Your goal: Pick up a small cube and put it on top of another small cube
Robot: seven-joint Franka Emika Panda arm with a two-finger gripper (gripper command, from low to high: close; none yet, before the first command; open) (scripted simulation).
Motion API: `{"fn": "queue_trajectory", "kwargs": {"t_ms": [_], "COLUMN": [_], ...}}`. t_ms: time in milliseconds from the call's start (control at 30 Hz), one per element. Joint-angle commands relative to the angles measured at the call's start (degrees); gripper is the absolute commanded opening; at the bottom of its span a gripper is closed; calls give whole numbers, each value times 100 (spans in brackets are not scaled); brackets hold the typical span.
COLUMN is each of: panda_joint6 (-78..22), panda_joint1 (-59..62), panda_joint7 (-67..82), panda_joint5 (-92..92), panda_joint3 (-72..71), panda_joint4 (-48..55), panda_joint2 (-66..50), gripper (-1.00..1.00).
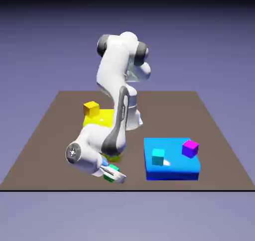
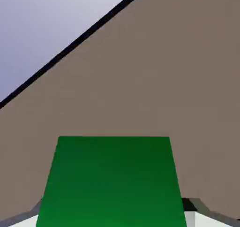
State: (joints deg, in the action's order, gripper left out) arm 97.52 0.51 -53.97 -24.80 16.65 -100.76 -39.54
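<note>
The tiny green cube (image 1: 113,169) sits low on the brown table near its front edge, mostly hidden between the fingers of my gripper (image 1: 115,175). In the hand view the green cube (image 2: 112,181) fills the bottom middle, and a grey fingertip (image 2: 199,211) shows at its lower corner. The gripper (image 2: 112,220) is shut on it. The tiny magenta-purple cube (image 1: 190,148) stands on a big blue block (image 1: 174,173) toward the exterior view's right, well apart from the gripper.
A cyan small cube (image 1: 158,157) also stands on the blue block, left of the magenta one. An orange-yellow small cube (image 1: 91,108) rests on a yellow block (image 1: 102,119) behind the arm. The table's front edge (image 1: 60,189) runs just beyond the gripper.
</note>
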Motion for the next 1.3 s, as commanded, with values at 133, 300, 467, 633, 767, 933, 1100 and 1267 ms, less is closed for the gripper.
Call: {"fn": "queue_trajectory", "kwargs": {"t_ms": [133, 300, 467, 633, 767, 933, 1100, 1267], "panda_joint6": [720, 1622, 2524, 3426, 4148, 4749, 5523, 5905], "panda_joint1": [151, 340, 528, 717, 868, 994, 757, 640], "panda_joint7": [-830, -1865, -2901, -3936, -4765, -5455, -4718, -4354], "panda_joint5": [-839, -1905, -2971, -4037, -4890, -5601, -6173, -6456], "panda_joint3": [-830, -1869, -2907, -3945, -4776, -5468, -5580, -5636], "panda_joint4": [-732, -1649, -2565, -3481, -4214, -4825, -4443, -4255], "panda_joint2": [734, 1652, 2570, 3489, 4223, 4835, 3798, 3285], "gripper": [-100, -100, -100, -100, -100, -100, -100, 100]}}
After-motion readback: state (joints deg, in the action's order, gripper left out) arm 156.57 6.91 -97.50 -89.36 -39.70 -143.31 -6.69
